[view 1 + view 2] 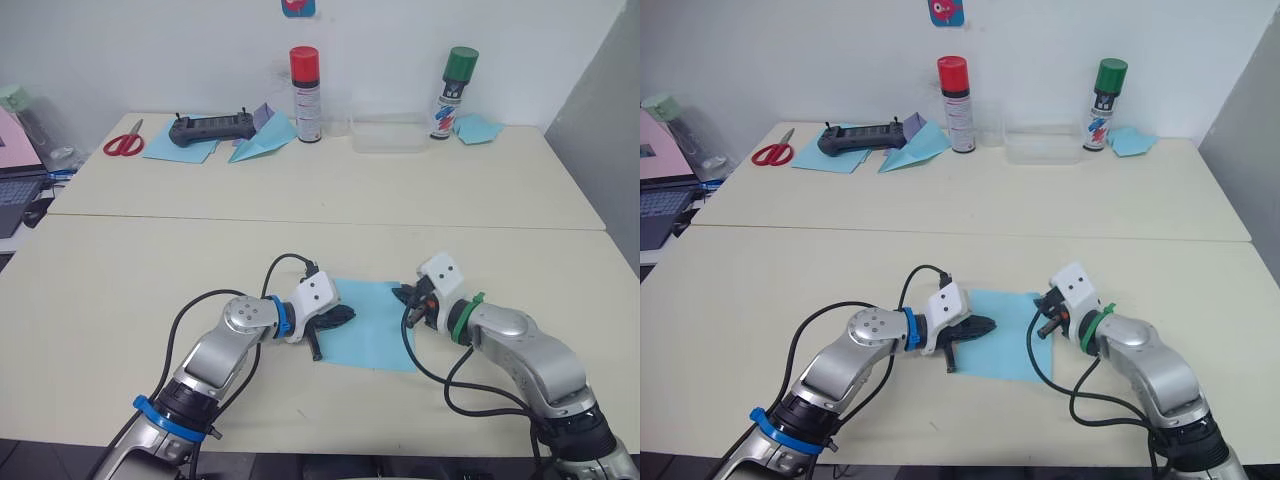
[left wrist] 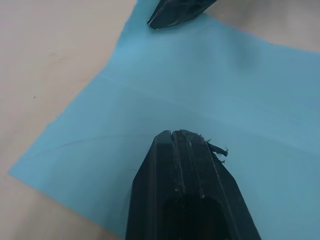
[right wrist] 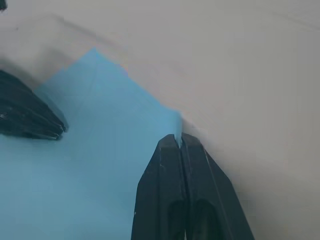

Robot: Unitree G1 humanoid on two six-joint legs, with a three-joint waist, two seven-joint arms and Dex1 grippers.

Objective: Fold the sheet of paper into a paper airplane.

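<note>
Paper first: we see the thin light blue sheet of paper (image 1: 372,322) lying flat on the cream table (image 1: 150,280), faintly creased, so folding has barely begun. Our left gripper (image 1: 336,316) rests closed on its left side; our right gripper (image 3: 180,140) pinches its right edge. Next we lift that edge over. We read no labels.

Wall (image 1: 150,50): plain white, a small sticker high up at centre.
Near table (image 1: 120,290): cream top, matte.
Far table (image 1: 300,190): same cream top, butted against the near one, seam between them.
Light: even, soft, diffuse.
</note>
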